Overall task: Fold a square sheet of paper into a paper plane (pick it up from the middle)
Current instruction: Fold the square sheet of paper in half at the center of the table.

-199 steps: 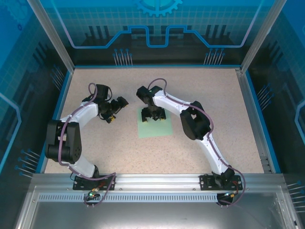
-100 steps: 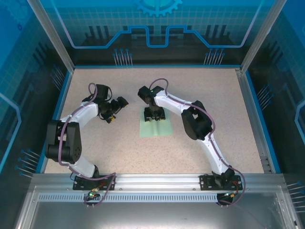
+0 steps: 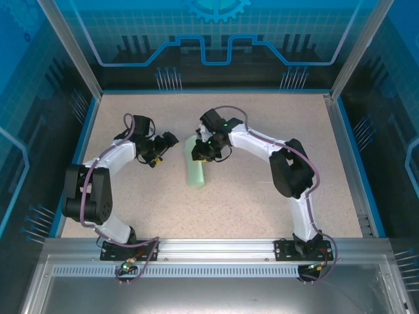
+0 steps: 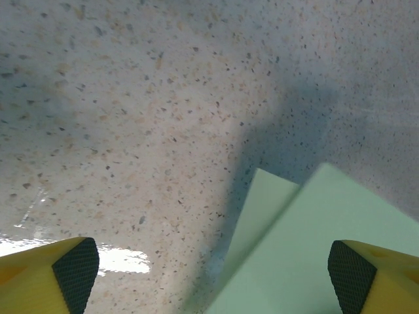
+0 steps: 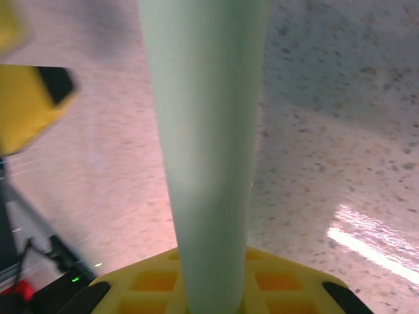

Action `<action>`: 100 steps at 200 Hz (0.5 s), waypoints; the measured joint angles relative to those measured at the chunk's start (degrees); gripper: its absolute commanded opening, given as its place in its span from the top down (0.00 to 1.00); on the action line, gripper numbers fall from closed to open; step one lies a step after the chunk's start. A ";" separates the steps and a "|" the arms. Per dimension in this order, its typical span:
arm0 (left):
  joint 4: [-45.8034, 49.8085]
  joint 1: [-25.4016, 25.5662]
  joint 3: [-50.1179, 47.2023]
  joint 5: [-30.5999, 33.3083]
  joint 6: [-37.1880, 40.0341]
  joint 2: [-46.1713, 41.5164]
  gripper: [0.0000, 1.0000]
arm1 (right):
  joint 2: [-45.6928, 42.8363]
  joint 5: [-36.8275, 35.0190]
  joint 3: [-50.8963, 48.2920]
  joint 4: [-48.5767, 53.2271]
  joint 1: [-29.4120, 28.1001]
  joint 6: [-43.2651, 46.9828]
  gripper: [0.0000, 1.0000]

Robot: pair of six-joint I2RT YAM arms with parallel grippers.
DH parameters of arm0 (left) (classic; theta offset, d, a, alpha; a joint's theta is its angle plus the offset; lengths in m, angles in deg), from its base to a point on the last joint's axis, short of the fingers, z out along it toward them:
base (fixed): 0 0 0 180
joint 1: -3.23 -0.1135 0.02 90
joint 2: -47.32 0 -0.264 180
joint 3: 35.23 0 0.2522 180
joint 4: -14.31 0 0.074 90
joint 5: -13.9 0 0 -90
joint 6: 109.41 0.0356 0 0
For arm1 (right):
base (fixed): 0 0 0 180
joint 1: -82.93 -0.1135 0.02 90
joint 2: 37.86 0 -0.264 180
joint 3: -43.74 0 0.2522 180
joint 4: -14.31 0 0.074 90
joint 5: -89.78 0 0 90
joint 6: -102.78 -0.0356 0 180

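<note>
Right jaws just clamped square sheet of paper mid-sheet; was flat on table, now lifted, drooping narrow. Left jaws wide, empty. Your centre pickup looks done.

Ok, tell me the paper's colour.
Pale mint green, unmarked; the paper shows best in the right wrist view.

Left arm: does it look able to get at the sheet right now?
Probably yes: the open left gripper sits close beside the sheet with bare table between; the right gripper grips it from the other side.
</note>
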 measured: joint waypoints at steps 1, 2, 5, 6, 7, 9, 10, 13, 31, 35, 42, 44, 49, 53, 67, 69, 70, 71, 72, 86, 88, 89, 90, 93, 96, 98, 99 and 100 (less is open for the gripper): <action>-0.07 0.09 0.00 -0.02 0.00 0.00 0.07 | -0.13 0.20 -0.13 -0.22 0.07 0.02 0.80; -0.11 0.13 0.00 -0.02 0.00 0.00 0.07 | -0.42 0.55 -0.39 -0.61 0.22 0.02 0.80; -0.22 0.42 0.00 -0.04 0.00 0.00 0.07 | -0.87 0.94 -0.94 -1.29 0.55 0.00 0.80; -0.31 0.52 0.00 -0.04 0.00 0.00 0.07 | -0.98 1.07 -1.07 -1.46 0.63 0.00 0.80; -0.33 0.59 0.00 -0.07 0.00 0.00 0.07 | -1.22 1.36 -1.33 -1.77 0.79 0.02 0.79; -0.39 0.76 0.00 -0.15 0.00 0.00 0.07 | -1.51 1.68 -1.70 -2.21 1.01 0.00 0.79; -0.50 0.92 0.00 -0.15 0.00 0.00 0.07 | -1.60 1.77 -1.84 -2.36 1.11 0.00 0.79; -0.63 1.20 0.00 -0.17 0.00 0.00 0.07 | -1.97 2.25 -2.34 -2.95 1.49 0.02 0.79; -1.38 3.13 0.00 -0.50 -0.02 0.00 0.10 | -2.82 3.78 -5.11 -5.70 3.72 0.04 0.77; -1.49 3.48 0.00 -0.59 0.00 0.00 0.10 | -2.82 3.87 -5.66 -6.05 4.15 0.11 0.77; -1.88 4.20 0.00 -0.90 -0.02 0.00 0.12 | -2.73 3.82 -6.78 -6.34 5.03 0.35 0.76; -2.05 4.42 0.00 -1.03 -0.04 0.00 0.12 | -2.69 3.78 -6.97 -6.32 5.18 0.44 0.76; -2.38 4.87 0.00 -1.27 -0.04 0.00 0.14 | -2.58 3.72 -7.61 -6.23 5.75 0.72 0.76; -2.75 5.31 0.00 -1.46 -0.11 0.00 0.15 | -2.40 3.69 -8.00 -6.05 6.19 0.96 0.76; -4.24 6.69 -0.02 -2.43 -0.31 0.02 0.20 | -1.75 3.45 -8.66 -5.53 7.21 2.08 0.75; -4.48 6.88 -0.02 -2.58 -0.20 0.02 0.21 | -1.64 3.41 -8.68 -5.42 7.28 2.23 0.75; -4.72 7.04 -0.02 -2.69 -0.31 0.04 0.21 | -1.62 3.41 -8.68 -5.40 7.32 2.27 0.75; -4.81 7.13 -0.02 -2.75 -0.35 0.04 0.22 | -1.57 3.39 -8.70 -5.38 7.34 2.34 0.75; -4.87 7.19 -0.02 -2.82 -0.44 0.07 0.23 | -1.49 3.34 -8.72 -5.31 7.48 2.47 0.75; -7.34 8.70 -0.07 -4.00 -1.14 0.72 0.28 | -0.85 3.30 -8.94 -5.01 7.87 3.50 0.73; -7.76 8.90 -0.07 -4.15 -1.05 0.85 0.30 | -0.81 3.28 -8.94 -4.94 7.89 3.67 0.73; -7.89 8.98 -0.07 -4.22 -1.05 0.92 0.30 | -0.76 3.28 -8.98 -4.85 7.89 3.78 0.73; -8.02 9.05 -0.07 -4.26 -1.11 0.96 0.30 | -0.74 3.26 -8.98 -4.85 7.91 3.78 0.73; -8.70 9.44 -0.15 -4.52 -1.55 1.29 0.32 | -0.59 3.28 -9.03 -4.72 7.91 4.04 0.73; -9.22 9.73 -0.22 -4.70 -1.55 1.53 0.33 | -0.46 3.23 -9.03 -4.52 7.96 4.31 0.72; -9.66 9.92 -0.31 -4.90 -1.84 1.73 0.34 | -0.37 3.21 -9.03 -4.37 7.98 4.42 0.72; -9.79 10.01 -0.33 -4.92 -1.92 1.79 0.34 | -0.33 3.17 -9.03 -4.33 7.98 4.48 0.72; -9.99 10.16 -0.37 -5.05 -1.90 1.90 0.35 | -0.28 3.15 -9.03 -4.31 7.98 4.55 0.72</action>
